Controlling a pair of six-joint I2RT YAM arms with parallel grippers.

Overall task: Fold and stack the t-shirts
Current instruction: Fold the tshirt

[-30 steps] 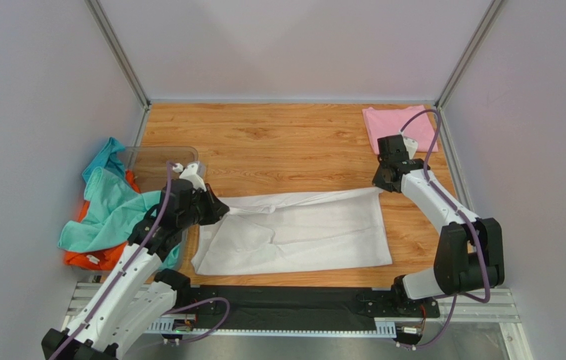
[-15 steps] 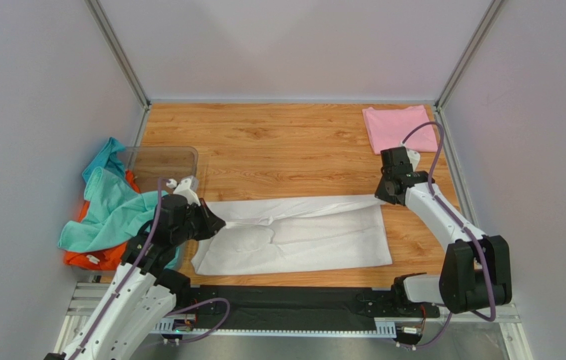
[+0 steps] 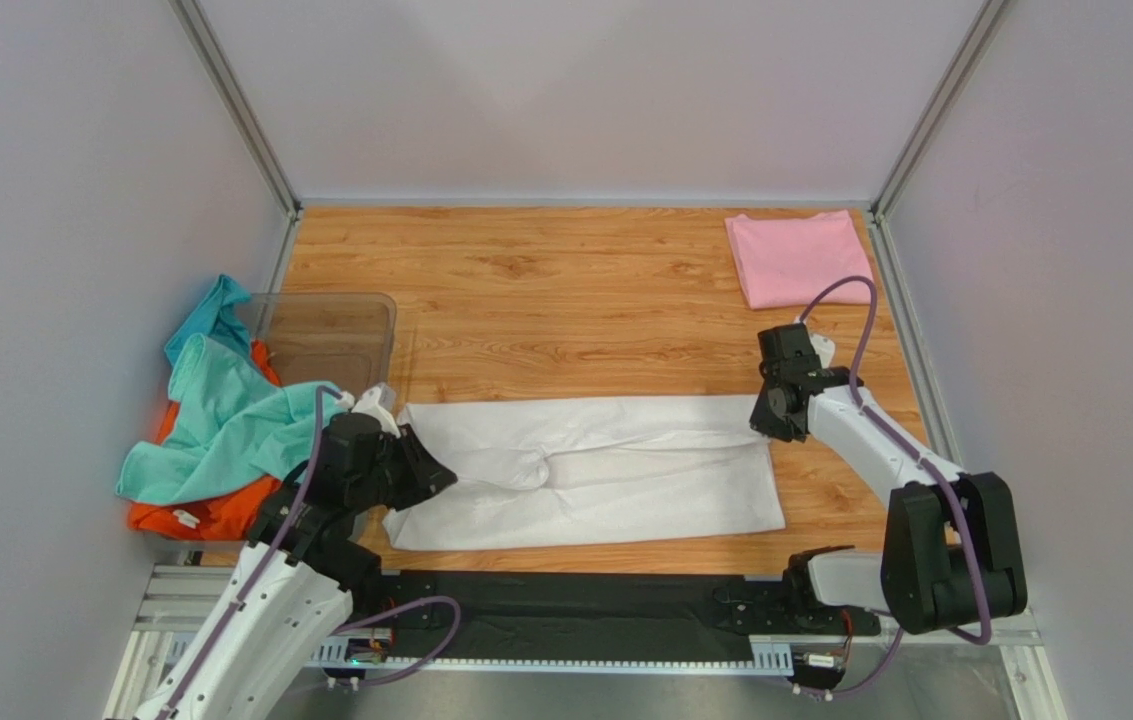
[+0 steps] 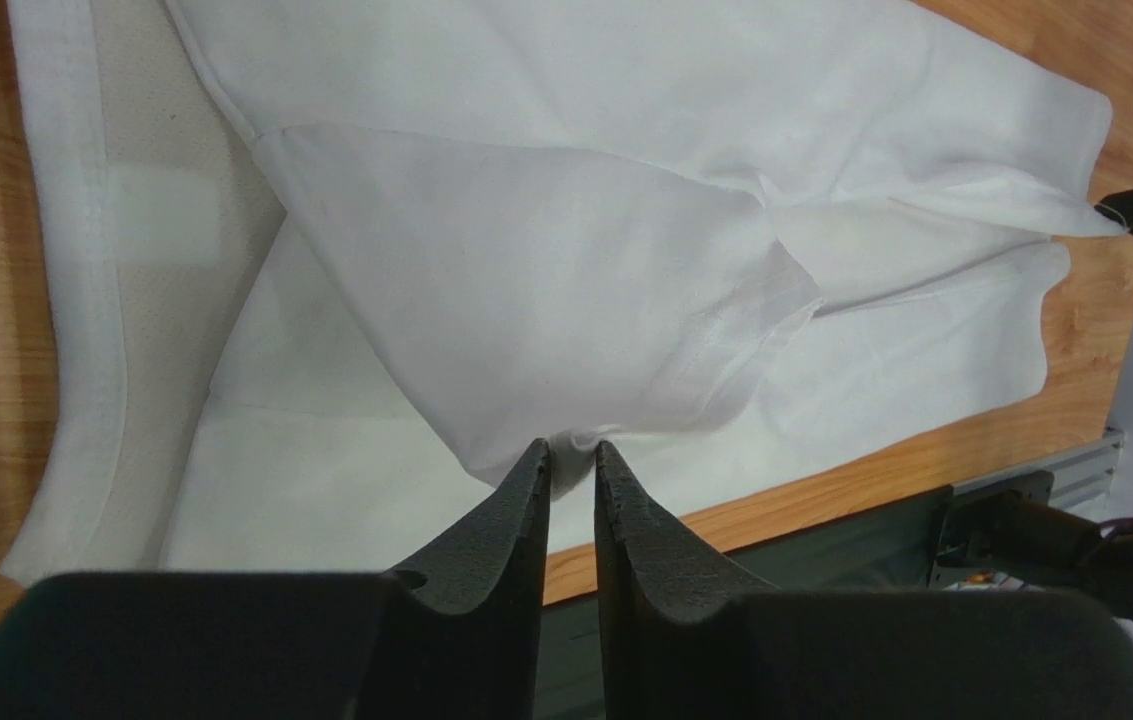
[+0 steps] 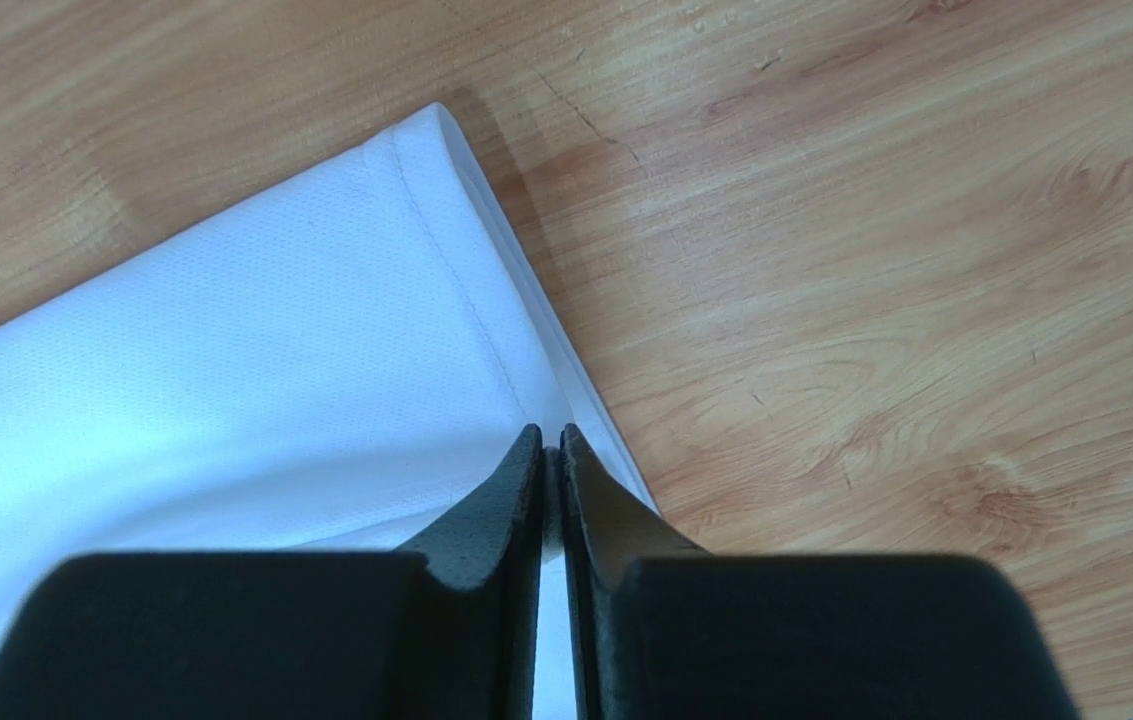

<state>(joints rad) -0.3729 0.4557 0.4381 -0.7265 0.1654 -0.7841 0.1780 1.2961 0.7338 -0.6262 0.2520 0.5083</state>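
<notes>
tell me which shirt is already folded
The pink t-shirt in the far right corner, a neat rectangle; the white one lies spread out, teal and orange are crumpled.

A lab test cell: grey walls (image 3: 76, 225), aluminium frame (image 3: 236, 108), wood-grain tabletop (image 3: 572, 285).

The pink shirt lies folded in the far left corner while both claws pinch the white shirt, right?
No. The pink shirt lies folded in the far right corner, as the top external view shows. The left claw and right claw do pinch the white shirt.
</notes>
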